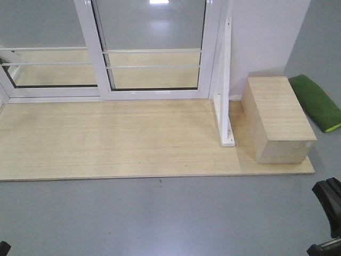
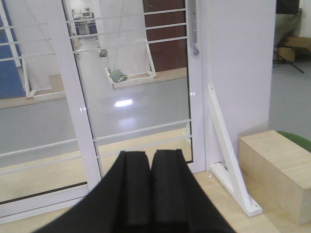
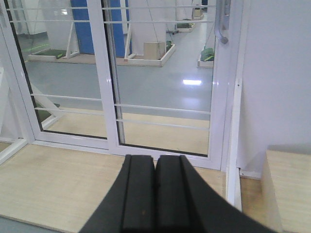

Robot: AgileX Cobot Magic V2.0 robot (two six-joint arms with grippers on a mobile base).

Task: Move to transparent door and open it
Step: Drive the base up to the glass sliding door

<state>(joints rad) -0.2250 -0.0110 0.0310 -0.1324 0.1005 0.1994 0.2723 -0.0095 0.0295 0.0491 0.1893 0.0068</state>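
Nearest the cameras, the left gripper (image 2: 150, 162) and right gripper (image 3: 155, 165) each have their jaws pressed flat together, holding nothing. They would need to part before taking any handle, or they would only knock against it.

Grey floor (image 1: 160, 213) lies between the robot and the plywood platform (image 1: 133, 138). The platform's raised edge could stop or jolt the base if it drives on.

Further right, the wooden box (image 1: 277, 120) and the slanted white brace (image 1: 226, 90) stand just beside the door's handle side, so an arm swinging wide there could strike them.

At the back of the platform stands the transparent door (image 1: 154, 32), closed against the right jamb, well apart from both grippers. The plain panel (image 1: 48, 37) to its left looks much the same and could be taken for it. Since the door swings outward, pushing it inward would likely strain the frame.

The front view cuts the door off low and shows no handle. Both wrist views show the grey bar handle (image 2: 193, 29) high on the right stile. The front view best shows the platform edge and the green cushion (image 1: 317, 101).
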